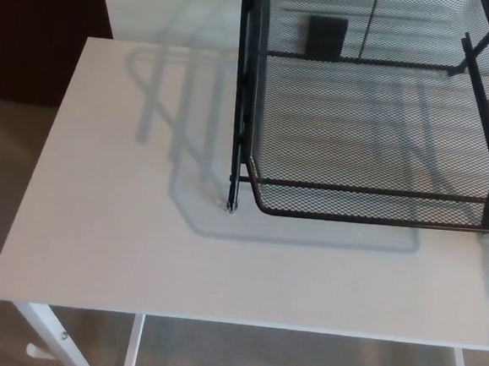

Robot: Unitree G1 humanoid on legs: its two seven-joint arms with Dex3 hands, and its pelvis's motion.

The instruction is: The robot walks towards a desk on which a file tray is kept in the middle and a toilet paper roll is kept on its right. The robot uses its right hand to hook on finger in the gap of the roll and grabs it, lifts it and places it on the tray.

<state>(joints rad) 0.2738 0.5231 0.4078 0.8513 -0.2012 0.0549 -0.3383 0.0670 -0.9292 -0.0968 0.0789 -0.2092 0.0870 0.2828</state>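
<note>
Black wire-mesh file tray [370,201] stands toward the right of the white rectangular desk [114,224], its front rim well back from the desk's near edge. Bare desk surface spreads left of it. Neither hand shows, so their state cannot be told.

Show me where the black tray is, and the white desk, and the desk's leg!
file tray [369,216], head view, front rim of the lower mesh basket.
desk [114,224], head view, bare white top.
desk leg [42,332], head view, front-left leg.

a black mesh file tray [369,211] stands on the white desk [121,241], toward its far right side. its shadow falls across the desktop to the left. white desk legs [42,332] show below the near edge.
</note>
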